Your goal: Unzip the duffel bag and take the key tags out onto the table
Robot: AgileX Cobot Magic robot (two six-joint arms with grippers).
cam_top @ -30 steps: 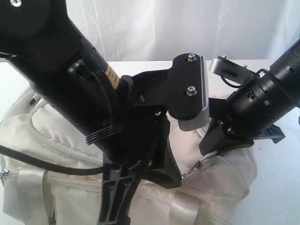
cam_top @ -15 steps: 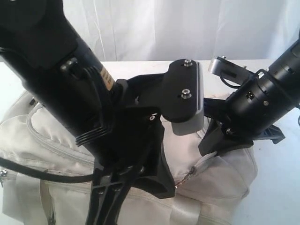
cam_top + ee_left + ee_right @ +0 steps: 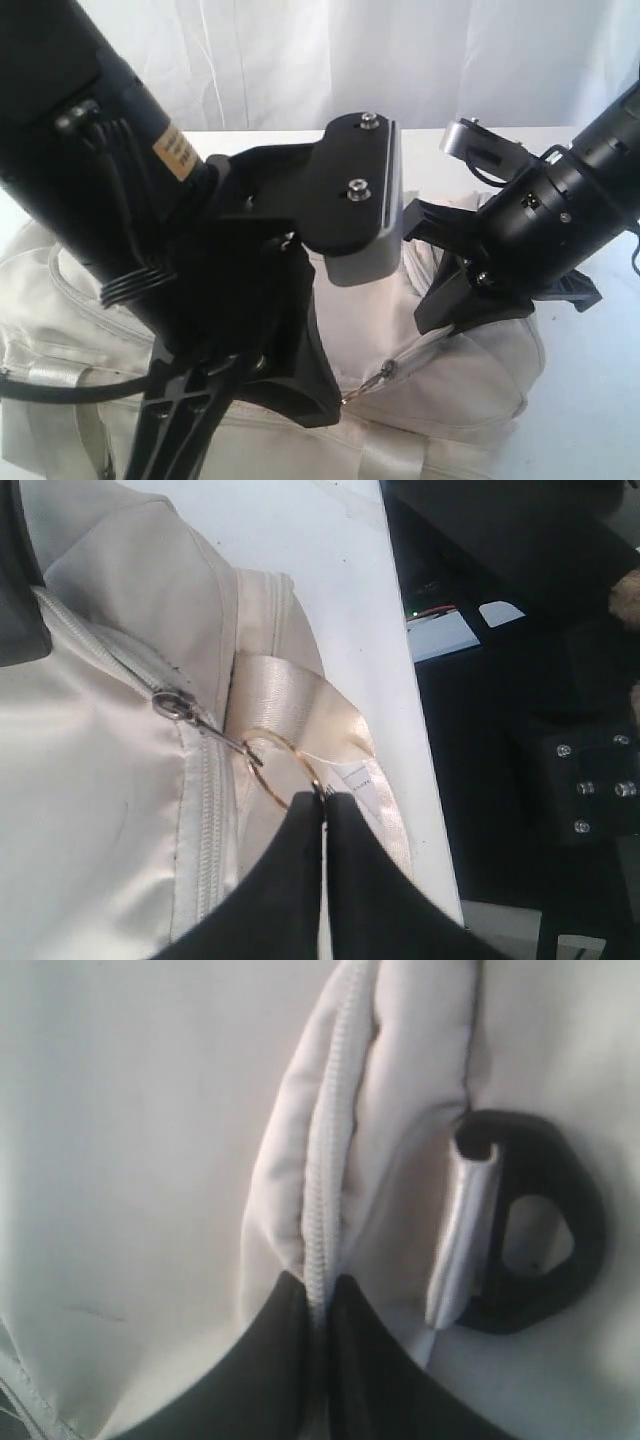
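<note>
While the left gripper (image 3: 322,798) clenches the pull ring (image 3: 282,765) and the right gripper (image 3: 318,1288) pinches the zipper seam (image 3: 325,1150), the duffel bag (image 3: 470,370) lies on the table (image 3: 600,400). The pull should run straight along a taut track. No key tags show.

duffel bag (image 3: 470,370): one
arms (image 3: 100,200): two
zipper slider (image 3: 175,703): one
metal ring (image 3: 283,768): one
black D-ring (image 3: 560,1230): one
worktop (image 3: 600,400): one

Matt cream cloth duffel bag (image 3: 100,810), satiny strap (image 3: 290,695), shiny metal pull ring (image 3: 297,750), seemingly glossy plastic D-ring (image 3: 580,1230)
</note>
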